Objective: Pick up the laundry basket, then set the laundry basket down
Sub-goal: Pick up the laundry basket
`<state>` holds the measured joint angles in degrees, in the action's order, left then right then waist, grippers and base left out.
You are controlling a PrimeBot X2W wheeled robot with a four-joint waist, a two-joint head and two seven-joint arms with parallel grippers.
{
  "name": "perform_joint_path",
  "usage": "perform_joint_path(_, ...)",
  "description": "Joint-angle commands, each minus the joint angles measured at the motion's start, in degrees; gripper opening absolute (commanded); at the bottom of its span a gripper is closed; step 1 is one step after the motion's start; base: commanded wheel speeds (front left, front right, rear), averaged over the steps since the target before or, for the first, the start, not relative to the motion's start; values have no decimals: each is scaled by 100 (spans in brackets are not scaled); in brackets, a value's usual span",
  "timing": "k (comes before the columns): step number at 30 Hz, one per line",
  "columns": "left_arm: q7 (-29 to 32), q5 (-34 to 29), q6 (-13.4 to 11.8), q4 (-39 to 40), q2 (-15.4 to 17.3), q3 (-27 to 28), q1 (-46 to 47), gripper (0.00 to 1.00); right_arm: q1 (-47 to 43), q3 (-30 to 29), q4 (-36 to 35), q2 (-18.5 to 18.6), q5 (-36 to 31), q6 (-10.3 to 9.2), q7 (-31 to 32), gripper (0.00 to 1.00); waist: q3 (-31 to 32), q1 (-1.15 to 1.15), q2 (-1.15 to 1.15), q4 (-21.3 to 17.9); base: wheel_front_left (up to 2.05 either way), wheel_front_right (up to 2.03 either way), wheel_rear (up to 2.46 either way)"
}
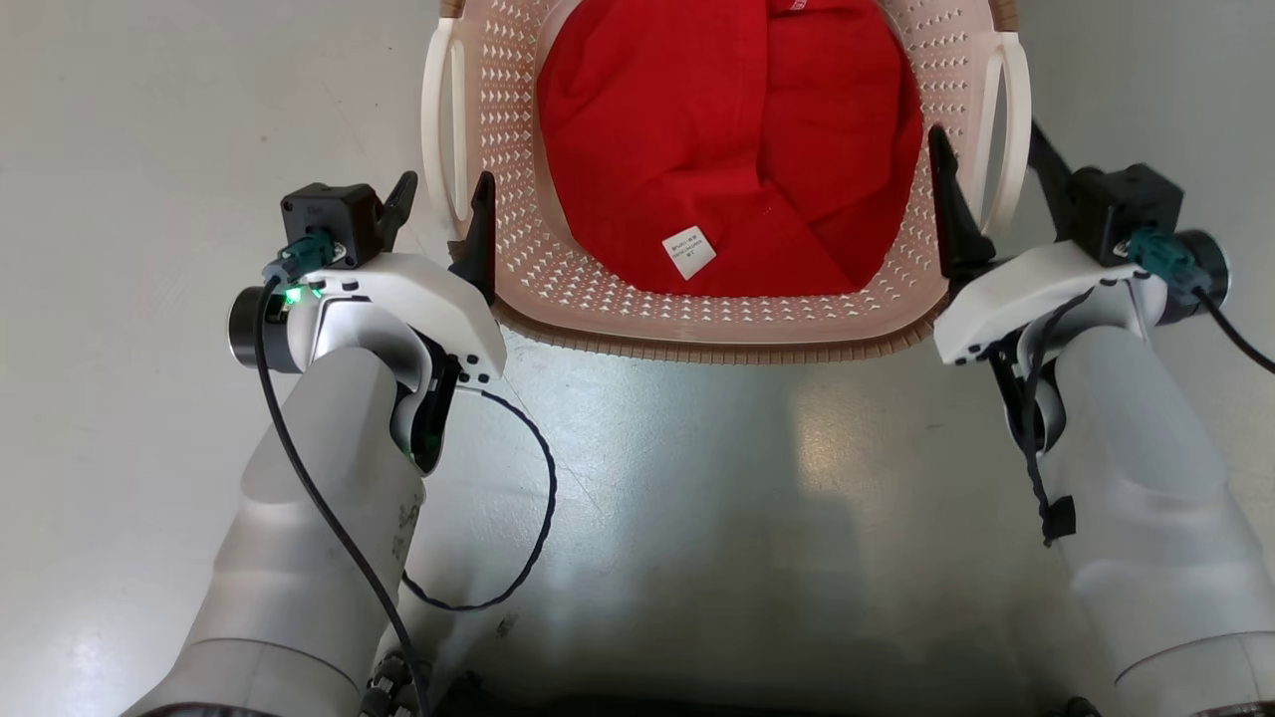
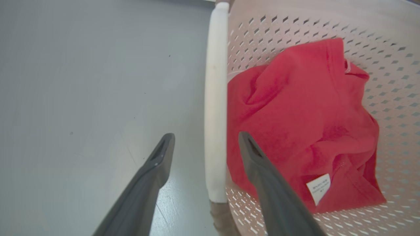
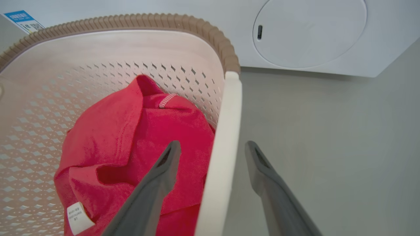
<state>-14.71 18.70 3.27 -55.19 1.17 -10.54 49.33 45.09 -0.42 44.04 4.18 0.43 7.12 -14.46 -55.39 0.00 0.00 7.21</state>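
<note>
Both pairs of fingers stand spread wide and hold nothing. On our left gripper (image 1: 443, 211), one finger reaches inside the laundry basket (image 1: 697, 334) and the other stays outside. The white left handle (image 2: 216, 114) runs between them, and the left wrist view shows a gap on each side of it. Our right gripper (image 1: 991, 184) straddles the right handle (image 3: 223, 154) in the same way, also clear of it.

Behind the fingers, both wrists sit level at the basket's near corners. Our pale forearms (image 1: 329, 498) run up from the lower corners of the head view, roughly mirrored.

The basket appears to rest on the grey floor (image 1: 697, 498) straight ahead of us, with a red garment (image 1: 727, 129) inside and the washing machine (image 3: 308, 32) beyond it.

We judge that we are lined up for the grasp. Closing on both handles, lifting and setting down all seem left to do.
</note>
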Motion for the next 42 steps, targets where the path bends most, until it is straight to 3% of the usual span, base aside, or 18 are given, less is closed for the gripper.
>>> perform_joint_path(1,-29,4,-30,13,171,87,-57,100,-90,122,53,-130,-17,36,-54,100,1,0,0,-9,0,0,0)
perform_joint_path(9,-29,-62,-46,-131,171,-57,203,100,126,226,607,-130,135,36,-54,100,-58,0,0,-55,0,0,0)
perform_joint_path(23,-29,-19,-82,-332,171,-258,422,100,338,324,866,-130,225,36,-54,100,-149,0,0,-31,0,0,0)
perform_joint_path(24,-29,-5,-89,-332,171,-272,421,95,348,329,889,-130,228,36,-54,99,-147,0,0,-26,0,0,0)
perform_joint_path(26,-29,27,-99,-337,171,-300,415,78,373,343,927,-130,240,36,-54,92,-145,0,0,-16,0,0,0)
perform_joint_path(28,-29,57,-101,-340,171,-340,408,49,399,376,942,-130,269,36,-54,79,-142,0,0,-7,0,0,0)
perform_joint_path(30,-29,91,-94,-351,171,-384,409,36,412,455,915,-130,328,36,-54,59,-138,0,0,0,0,0,0)
perform_joint_path(31,-29,105,-94,-358,171,-402,412,24,415,479,908,-130,345,36,-54,45,-135,0,0,-2,0,0,0)
perform_joint_path(33,-29,132,-91,-359,171,-446,415,5,419,517,914,-130,367,36,-54,29,-125,0,0,-7,0,0,0)
perform_joint_path(34,-29,143,-90,-353,171,-469,416,0,422,534,924,-130,372,36,-54,5,-119,0,0,-8,0,0,0)
perform_joint_path(35,-29,156,-93,-347,171,-488,416,0,425,548,936,-130,373,36,-54,0,-111,0,0,-10,0,0,0)
perform_joint_path(42,-29,260,-116,-299,171,-652,338,0,421,551,1059,-130,348,36,-54,0,16,0,0,-27,0,0,0)
